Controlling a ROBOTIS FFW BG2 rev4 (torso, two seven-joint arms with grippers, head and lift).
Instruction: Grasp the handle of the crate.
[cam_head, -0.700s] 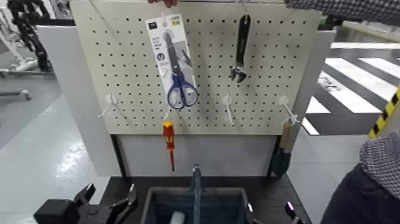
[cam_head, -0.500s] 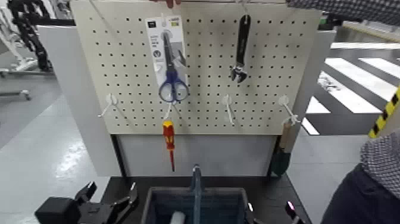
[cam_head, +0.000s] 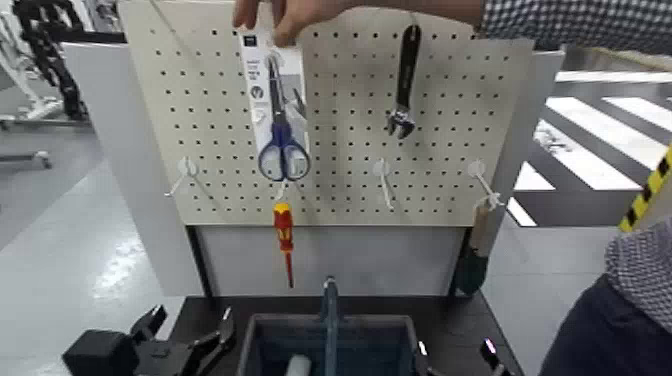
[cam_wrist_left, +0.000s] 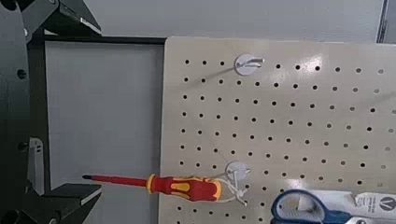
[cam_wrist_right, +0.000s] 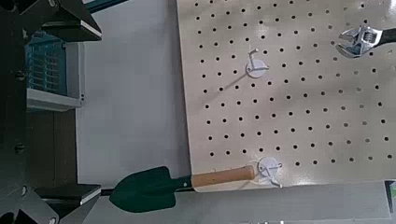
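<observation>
The dark blue-grey crate (cam_head: 262, 340) sits at the bottom centre of the head view, below the pegboard. Its handle (cam_head: 329, 305) stands upright over the crate's middle as a thin blue-grey strip. My left gripper (cam_head: 186, 324) is open and empty, just left of the crate. My right gripper (cam_head: 453, 351) is open and empty, just right of the crate, with only its fingertips showing. Neither gripper touches the handle. The left wrist view shows the left gripper (cam_wrist_left: 65, 107) spread wide. The right wrist view shows the right gripper (cam_wrist_right: 65, 107) spread wide, with a corner of the crate (cam_wrist_right: 47, 61) beside it.
The cream pegboard (cam_head: 340, 150) stands behind the crate. On it hang packaged blue scissors (cam_head: 277, 100), a black wrench (cam_head: 405, 85), a red-and-yellow screwdriver (cam_head: 284, 235) and a green trowel (cam_head: 473, 262). A person's hand (cam_head: 290, 15) holds the scissors pack; their body (cam_head: 620, 320) stands at right.
The person's hand has come down onto the top of the scissors pack, which has shifted slightly left. My left gripper has edged slightly right. The crate has not moved.
</observation>
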